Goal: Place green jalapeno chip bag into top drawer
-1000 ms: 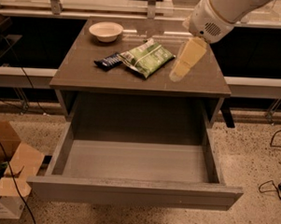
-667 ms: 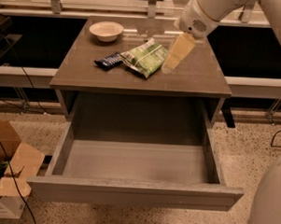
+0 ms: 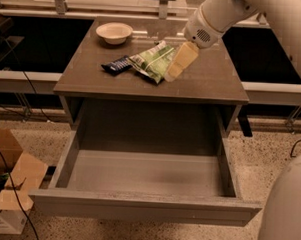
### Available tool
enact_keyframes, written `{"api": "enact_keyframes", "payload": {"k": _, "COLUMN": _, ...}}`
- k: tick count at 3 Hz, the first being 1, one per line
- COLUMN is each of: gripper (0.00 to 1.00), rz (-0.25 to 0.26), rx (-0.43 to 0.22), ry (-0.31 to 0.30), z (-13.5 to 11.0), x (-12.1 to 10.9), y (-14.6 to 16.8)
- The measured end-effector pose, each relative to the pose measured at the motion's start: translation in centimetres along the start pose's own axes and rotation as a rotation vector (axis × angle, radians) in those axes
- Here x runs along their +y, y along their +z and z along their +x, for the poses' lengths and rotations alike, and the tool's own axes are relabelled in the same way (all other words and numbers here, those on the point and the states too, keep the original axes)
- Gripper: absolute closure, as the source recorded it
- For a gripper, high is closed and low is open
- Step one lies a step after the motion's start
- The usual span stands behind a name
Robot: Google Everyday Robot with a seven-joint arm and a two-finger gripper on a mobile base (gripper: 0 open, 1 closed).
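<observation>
The green jalapeno chip bag (image 3: pixel 152 61) lies flat near the middle of the tabletop (image 3: pixel 212 79), light green and white with darker print. My gripper (image 3: pixel 172 74) hangs from the white arm at the upper right and points down and to the left. Its tip is at the bag's right edge, well above it. The top drawer (image 3: pixel 145 174) is pulled fully out below the table's front edge, with a grey inside that holds nothing.
A small dark blue snack packet (image 3: pixel 117 65) lies against the bag's left end. A white bowl (image 3: pixel 114 32) stands at the table's back left. A cardboard box (image 3: pixel 10 178) and cables sit on the floor to the left of the drawer.
My gripper has moved left across the tabletop, from right of the bag to its right edge. The bag, the packet and the drawer have not moved.
</observation>
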State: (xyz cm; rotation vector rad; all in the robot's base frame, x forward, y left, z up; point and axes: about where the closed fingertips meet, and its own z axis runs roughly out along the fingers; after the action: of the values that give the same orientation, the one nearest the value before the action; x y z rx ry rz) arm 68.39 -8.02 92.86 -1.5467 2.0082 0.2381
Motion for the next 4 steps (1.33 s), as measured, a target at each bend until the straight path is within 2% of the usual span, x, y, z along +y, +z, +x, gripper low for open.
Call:
{"api": "enact_keyframes", "payload": {"k": 2, "gripper": 0.0, "rz": 0.004, "rx": -0.087, "ry": 0.136, "z": 0.6, "x": -3.0, "y": 8.2}}
{"api": "enact_keyframes", "payload": {"k": 3, "gripper": 0.0, "rz": -0.014, "rx": -0.119, "ry": 0.192, "z": 0.6, "x": -3.8, "y": 11.7}}
{"api": "enact_keyframes", "payload": {"k": 4, "gripper": 0.02, "rz": -0.028, "rx": -0.153, "ry": 0.223, "z": -0.5, "x": -4.0, "y": 13.6}}
